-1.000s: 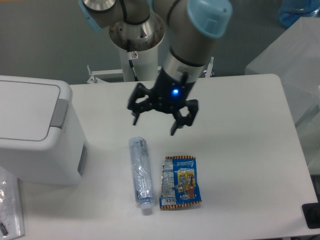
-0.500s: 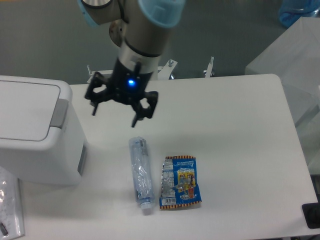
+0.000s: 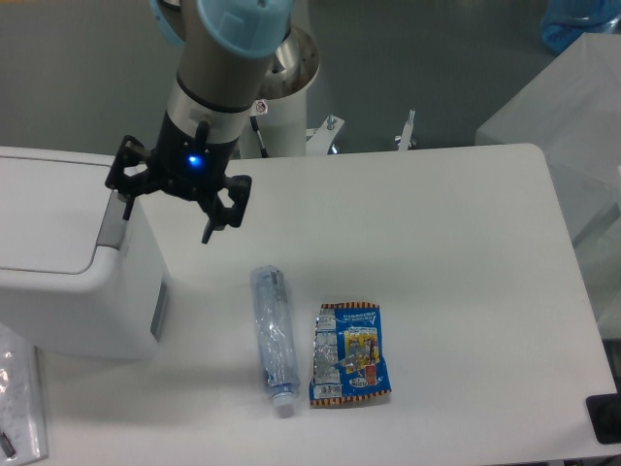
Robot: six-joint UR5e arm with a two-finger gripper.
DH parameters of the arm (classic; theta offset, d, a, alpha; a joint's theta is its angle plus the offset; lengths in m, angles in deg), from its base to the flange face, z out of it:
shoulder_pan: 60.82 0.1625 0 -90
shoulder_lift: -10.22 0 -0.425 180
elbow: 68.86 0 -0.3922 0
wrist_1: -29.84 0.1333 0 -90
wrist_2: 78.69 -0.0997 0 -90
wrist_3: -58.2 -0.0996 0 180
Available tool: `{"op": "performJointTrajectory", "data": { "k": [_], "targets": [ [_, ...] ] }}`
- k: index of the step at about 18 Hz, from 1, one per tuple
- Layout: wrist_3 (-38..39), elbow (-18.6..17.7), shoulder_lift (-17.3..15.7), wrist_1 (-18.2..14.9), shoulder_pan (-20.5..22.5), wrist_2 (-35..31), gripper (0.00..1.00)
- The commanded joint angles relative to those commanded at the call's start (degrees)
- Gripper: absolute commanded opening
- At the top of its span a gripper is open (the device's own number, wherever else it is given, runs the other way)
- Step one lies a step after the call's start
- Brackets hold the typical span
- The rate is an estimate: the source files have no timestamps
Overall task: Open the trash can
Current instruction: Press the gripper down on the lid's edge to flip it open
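White counter (image 3: 456, 272) carries the trash can (image 3: 68, 262), lid closed, at left; end effector (image 3: 167, 209) hovers beside it, fingers spread, holding nothing.

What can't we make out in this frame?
- Trash can: its left part is cut off by the camera's left edge, and no hinge shows.
- Pincer: whether its left finger touches the lid edge can't be judged from above.
- Snack packet: print too small to read.
- Plastic bag: cut off at the lower-left corner.
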Motion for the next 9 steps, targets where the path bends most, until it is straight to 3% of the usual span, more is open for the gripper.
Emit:
{"op": "performJointTrajectory", "data": {
  "k": [9],
  "targets": [
    [-0.09, -1.23, 0.70, 0.53, -0.53, -0.79, 1.00]
  ]
}}
